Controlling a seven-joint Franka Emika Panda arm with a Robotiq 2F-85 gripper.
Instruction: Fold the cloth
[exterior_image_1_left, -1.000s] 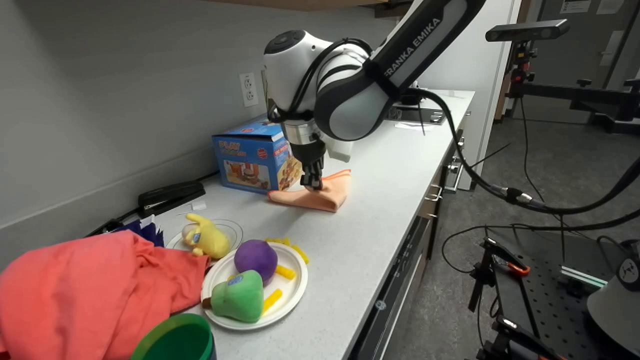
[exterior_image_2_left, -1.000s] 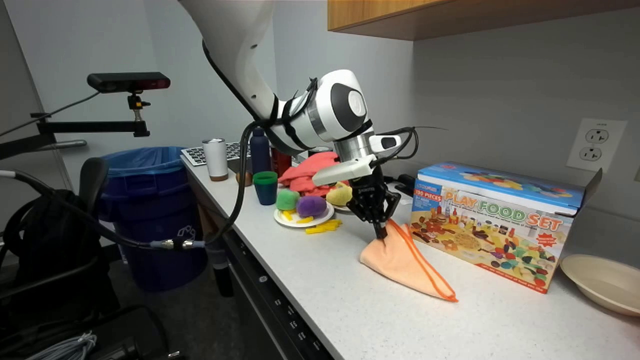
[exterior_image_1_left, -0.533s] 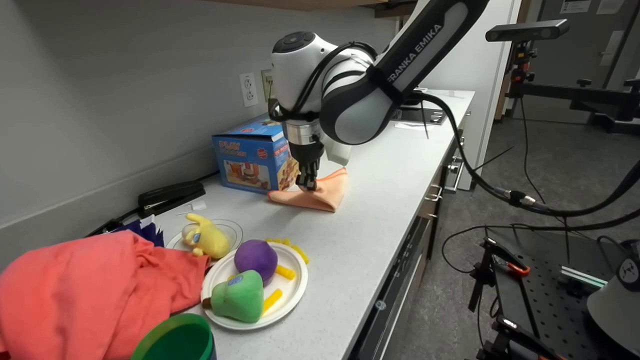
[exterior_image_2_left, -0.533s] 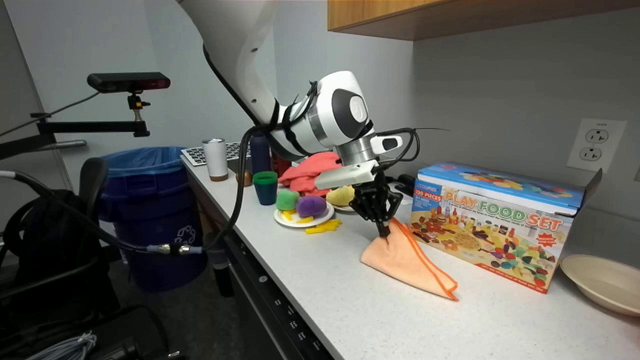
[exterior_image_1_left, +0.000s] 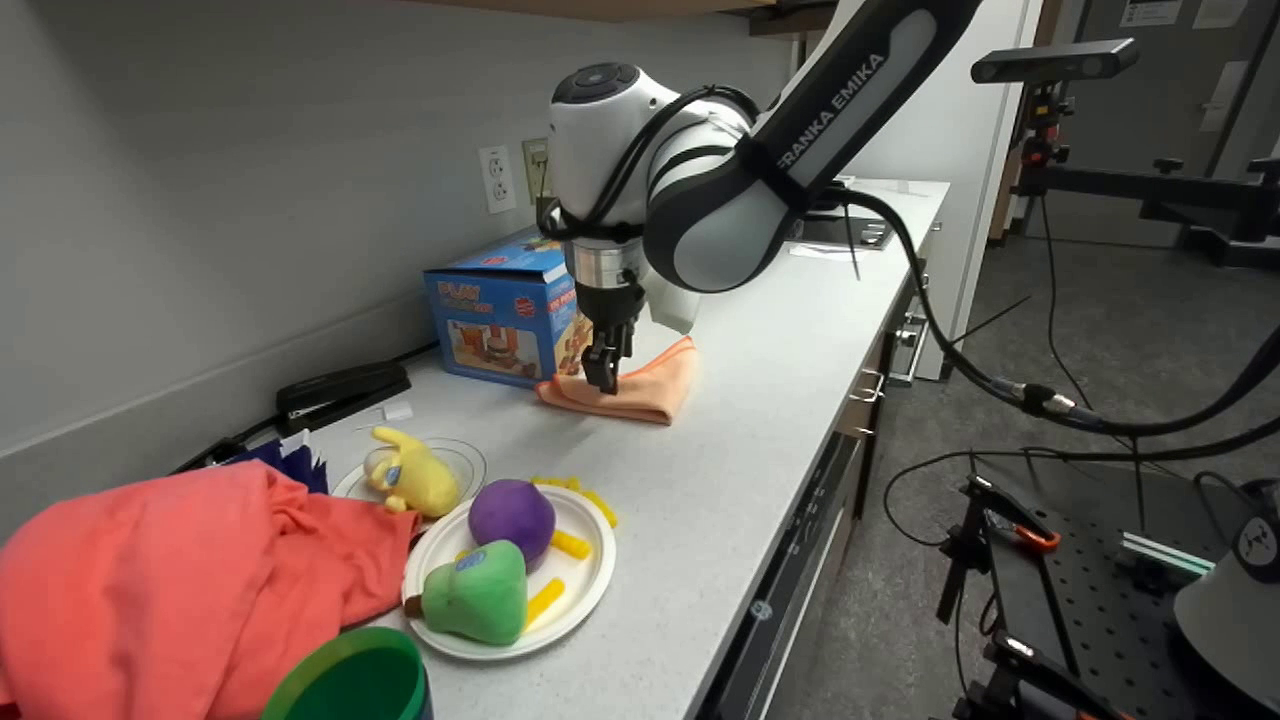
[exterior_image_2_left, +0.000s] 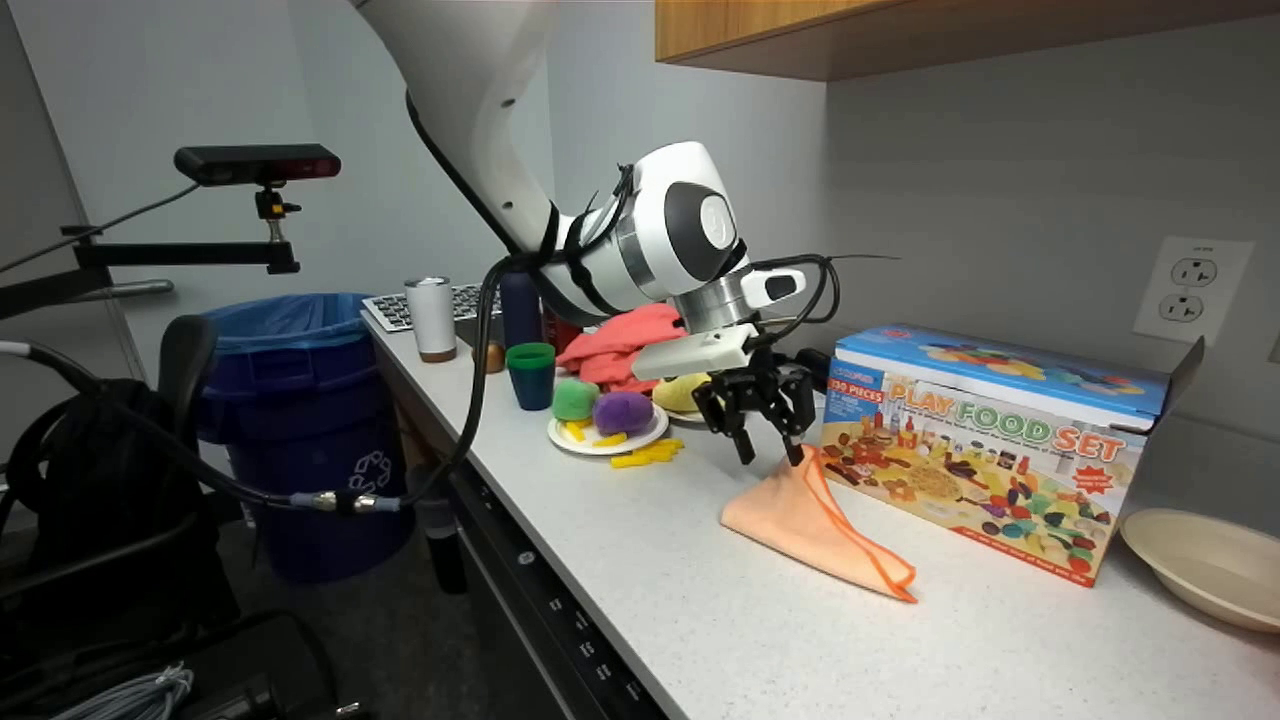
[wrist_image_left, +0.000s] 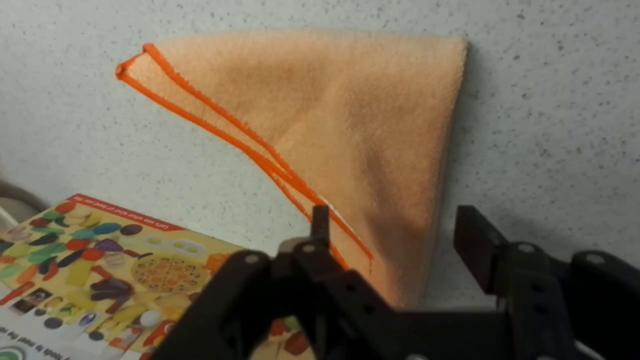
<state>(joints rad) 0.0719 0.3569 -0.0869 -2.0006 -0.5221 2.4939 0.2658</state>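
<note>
In an exterior view, peach cloth (exterior_image_2_left: 808, 525) is lying doubled into a rough triangle on the white counter (exterior_image_2_left: 680, 590), orange-hemmed side facing the blue play-food box (exterior_image_2_left: 985, 475) just beside it. Gripper (exterior_image_2_left: 771, 456) is hovering at the cloth's far end, fingers standing apart; can't tell if one tip is touching it. Farther back, white plate (exterior_image_2_left: 590, 449) is holding plush toys (exterior_image_2_left: 622, 411); coral fabric (exterior_image_2_left: 632, 338) is lying behind.

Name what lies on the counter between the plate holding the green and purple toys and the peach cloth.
Yellow sticks lie there, nearer the plate than the peach cloth; both exterior views show them.
</note>
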